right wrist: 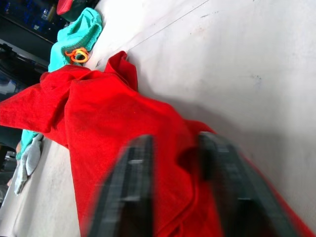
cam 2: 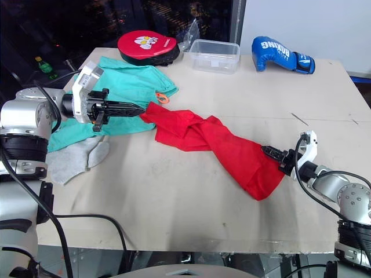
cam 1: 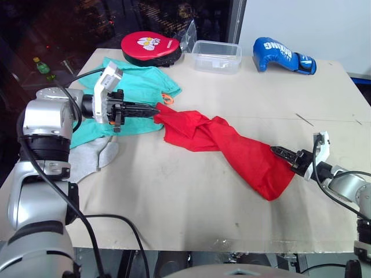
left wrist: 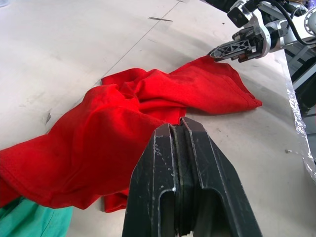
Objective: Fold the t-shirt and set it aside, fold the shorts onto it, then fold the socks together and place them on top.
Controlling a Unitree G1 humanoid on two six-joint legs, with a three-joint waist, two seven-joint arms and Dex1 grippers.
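This looks like a robot lab or test room set up for trials. A plain beige table (cam 1: 191, 197) stands before a dark window (cam 1: 69, 23) and a white wall (cam 1: 307, 23). Unrelated props sit along its far edge: a blue boxing glove (cam 1: 283, 55), a red mitt (cam 1: 151, 46), a clear plastic box (cam 1: 217, 56).

Both head eyes look forward and down over the table (cam 1: 191, 197) from the near edge. Each wrist camera sits close behind its own jaws, looking along them low over the tabletop. All views share the t-shirt (cam 1: 232, 147); ahead of the left jaws stands the right gripper (left wrist: 232, 49).
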